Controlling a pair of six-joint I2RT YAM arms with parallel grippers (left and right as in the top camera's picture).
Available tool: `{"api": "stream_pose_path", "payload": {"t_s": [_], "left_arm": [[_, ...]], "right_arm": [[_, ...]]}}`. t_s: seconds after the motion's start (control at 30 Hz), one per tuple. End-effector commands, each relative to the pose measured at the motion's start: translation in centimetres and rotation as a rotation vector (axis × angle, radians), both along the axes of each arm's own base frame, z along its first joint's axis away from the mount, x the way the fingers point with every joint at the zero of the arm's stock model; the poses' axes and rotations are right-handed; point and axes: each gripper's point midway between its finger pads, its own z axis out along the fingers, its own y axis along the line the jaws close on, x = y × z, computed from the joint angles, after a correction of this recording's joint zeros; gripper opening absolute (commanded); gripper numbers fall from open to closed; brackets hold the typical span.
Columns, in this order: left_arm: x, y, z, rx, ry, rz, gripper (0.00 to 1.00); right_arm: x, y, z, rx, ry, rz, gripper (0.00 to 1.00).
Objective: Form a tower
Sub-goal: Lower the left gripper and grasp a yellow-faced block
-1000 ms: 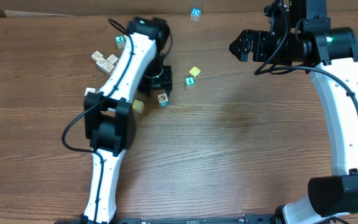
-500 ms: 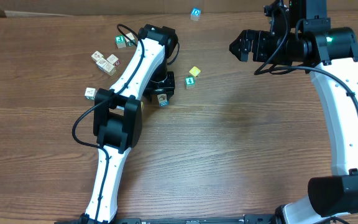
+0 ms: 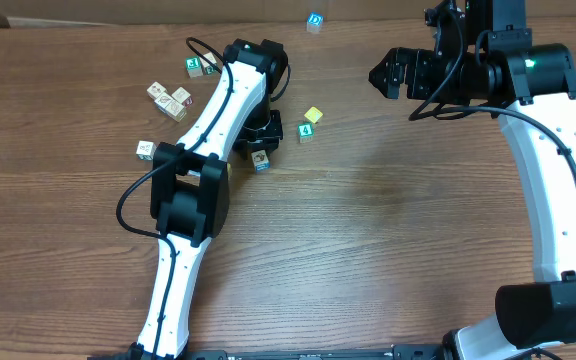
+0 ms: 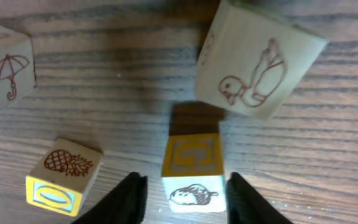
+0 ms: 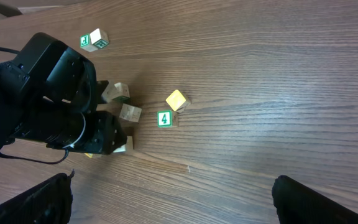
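brown wooden table (image 3: pixel 388 230). the left gripper (image 4: pixel 185 186) has its jaws spread either side of a loose yellow-and-white cube (image 4: pixel 191 165) (narrow gaps show, so nothing is pinched). the tower (image 4: pixel 260 68) stands just beyond that cube, with a duck picture on top. the right gripper (image 3: pixel 378 73) hangs wide apart and empty, well off to the side.

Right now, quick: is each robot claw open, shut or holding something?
Left gripper: open, jaws flanking a small wooden cube with a yellow-framed letter face, not visibly gripping it.
Right gripper: wide open, holding nothing.
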Motion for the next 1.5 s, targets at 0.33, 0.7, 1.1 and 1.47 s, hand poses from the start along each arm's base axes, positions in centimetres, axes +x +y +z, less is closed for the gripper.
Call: {"api": "stream_pose_path", "payload": {"t_s": [0.33,0.7,1.1,1.47], "left_arm": [[-0.8,-0.7,-1.8,0.025,0.017,-0.017,0.43],[-1.3,-1.0,-2.0,0.004,0.038,-0.085,0.35],[-0.6,-1.2,-1.7,0.0,0.005,-0.114,0.42],[-0.1,-1.5,-0.3,-0.012,-0.038,-0.132,0.34]], "right_arm": [[0.0,0.2,0.9,-0.002,-0.025,0.002,1.0],[0.0,0.2,0.9,-0.002,-0.025,0.002,1.0],[0.0,0.2,0.9,-0.002,-0.025,0.002,1.0],[0.0,0.2,0.9,-0.002,-0.025,0.002,1.0]]}}
